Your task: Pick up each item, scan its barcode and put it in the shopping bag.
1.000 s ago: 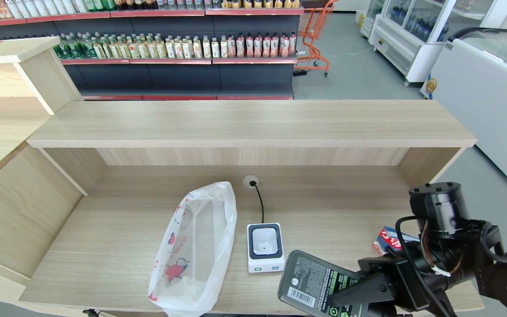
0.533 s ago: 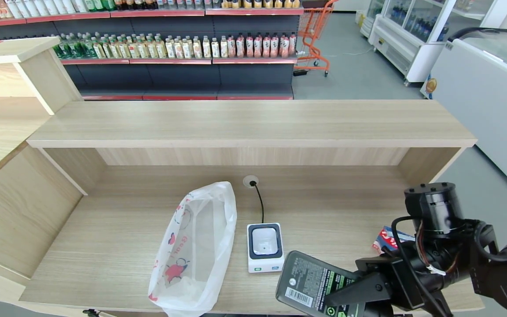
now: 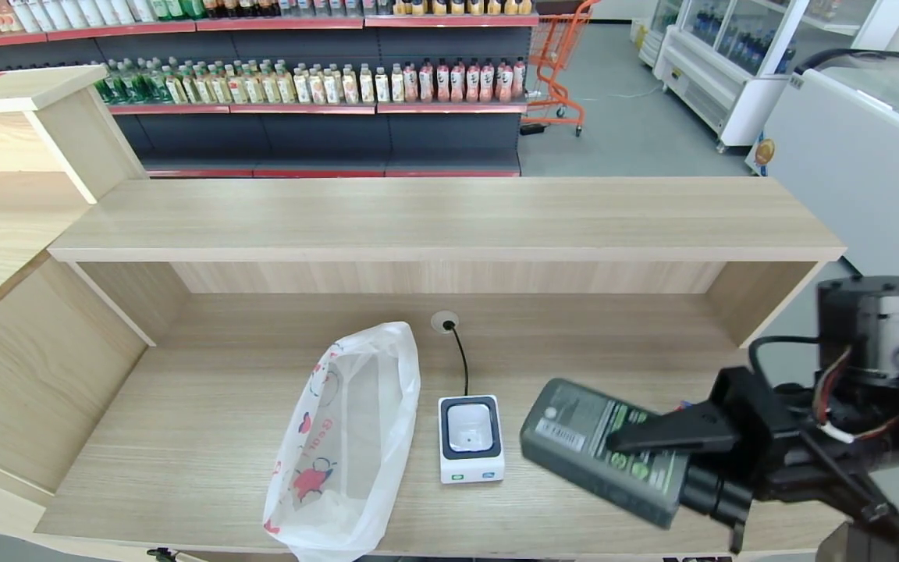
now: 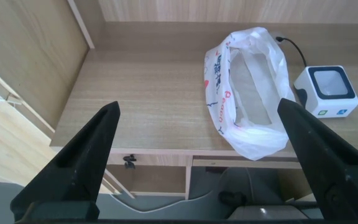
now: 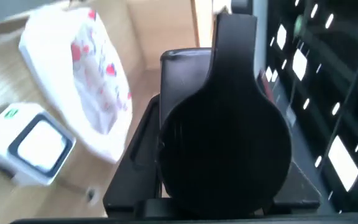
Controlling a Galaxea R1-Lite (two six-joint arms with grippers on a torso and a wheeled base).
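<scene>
My right gripper [image 3: 656, 457] is shut on a flat dark bottle [image 3: 602, 449], held tilted above the counter just right of the white barcode scanner [image 3: 470, 437]. The bottle's white barcode label [image 3: 561, 434] faces up, at the end nearest the scanner. In the right wrist view the bottle [image 5: 319, 93] lies against a black finger [image 5: 229, 124], with the scanner [image 5: 33, 144] and the bag [image 5: 86, 81] beyond. The white shopping bag [image 3: 348, 437] lies open left of the scanner. My left gripper [image 4: 197, 112] hangs open off the counter's front edge, near the bag [image 4: 250, 93].
The scanner's black cable [image 3: 461, 359] runs back to a hole in the counter [image 3: 445, 320]. A raised wooden ledge [image 3: 449, 218] spans the back, with side walls [image 3: 36, 375] at the left and right. Bare counter lies left of the bag.
My right gripper has swung the bottle up and to the right, away from the front edge, and turned it; the wrist now sits higher and farther right, covering the red-and-blue packet behind.
</scene>
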